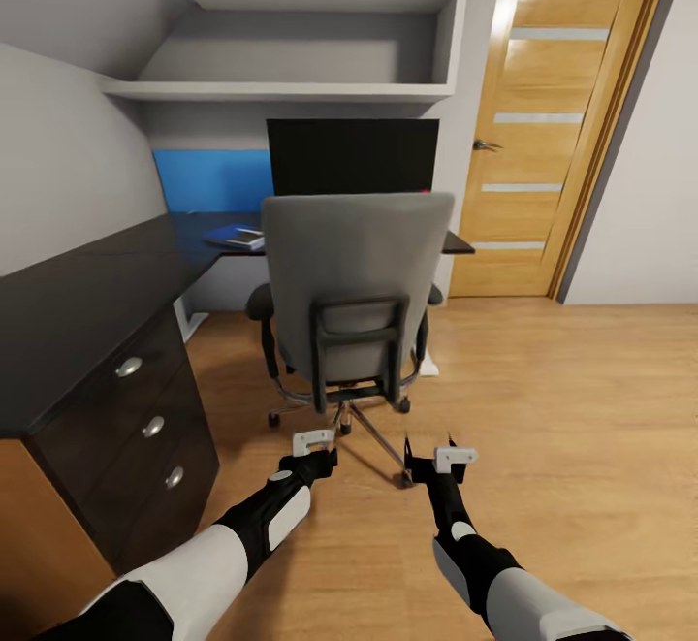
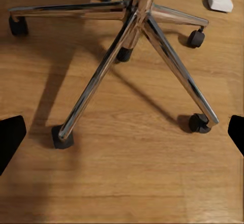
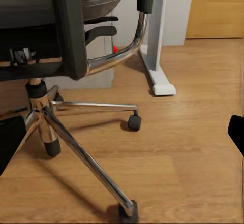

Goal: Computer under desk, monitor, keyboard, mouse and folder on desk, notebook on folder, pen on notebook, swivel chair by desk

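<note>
Swivel chair (image 1: 354, 282) sits right ahead, back toward you, tucked against counter (image 1: 78, 302) in front of monitor (image 1: 351, 156). Left tool (image 1: 312, 447) and right tool (image 1: 441, 459) hang low near chrome base — both spread wide, holding nothing. Folder on desk left of chair — swing round chair's side before you reach, keep arms clear of casters.

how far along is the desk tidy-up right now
Looks done: the wide black monitor stands on the glossy black L-shaped desk, and the grey padded swivel chair sits at it. A blue book-like item lies on the desk. In hand: nothing; the left gripper and right gripper hang open behind the chair. Keyboard, mouse, stack: cannot tell.
</note>
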Available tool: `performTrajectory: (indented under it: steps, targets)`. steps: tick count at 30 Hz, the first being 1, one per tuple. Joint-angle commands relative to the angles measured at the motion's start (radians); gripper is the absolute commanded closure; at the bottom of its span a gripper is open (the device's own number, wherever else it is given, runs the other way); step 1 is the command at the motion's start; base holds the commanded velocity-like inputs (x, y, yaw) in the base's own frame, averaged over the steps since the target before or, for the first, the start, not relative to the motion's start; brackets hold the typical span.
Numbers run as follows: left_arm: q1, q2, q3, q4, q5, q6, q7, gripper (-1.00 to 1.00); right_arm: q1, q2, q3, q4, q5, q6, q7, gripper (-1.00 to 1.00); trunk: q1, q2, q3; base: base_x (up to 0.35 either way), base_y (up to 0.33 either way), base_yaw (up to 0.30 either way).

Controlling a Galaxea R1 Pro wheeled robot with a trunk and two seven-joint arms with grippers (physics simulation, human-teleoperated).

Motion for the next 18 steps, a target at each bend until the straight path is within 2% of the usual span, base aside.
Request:
performTrajectory:
  steps: [1, 8, 15, 18]
  targets:
    - [-0.001, 0.000, -0.005, 0.000, 0.004, 0.000, 0.007, -1.00, -0.001, -0.001, 0.008, 0.001, 0.002, -0.001, -0.010, -1.00, -0.001, 0.000, -0.001, -0.332, 0.000, 0.000]
    - [-0.001, 0.000, -0.006, 0.000, 0.005, 0.002, 0.007, -1.00, -0.001, -0.003, 0.009, 0.008, 0.002, 0.009, -0.012, -1.00, -0.001, 0.000, -0.001, -0.332, -0.029, 0.000]
    - [-0.001, 0.000, -0.006, 0.004, 0.009, 0.003, 0.008, -1.00, -0.001, -0.006, 0.007, 0.025, 0.000, 0.009, -0.013, -1.00, -0.004, 0.001, 0.026, -0.331, -0.118, 0.000]
    - [-0.001, 0.000, -0.006, 0.037, 0.012, 0.005, 0.009, -1.00, -0.001, -0.014, 0.006, 0.047, 0.000, 0.004, -0.014, -1.00, -0.005, 0.002, 0.038, -0.119, -0.033, 0.000]
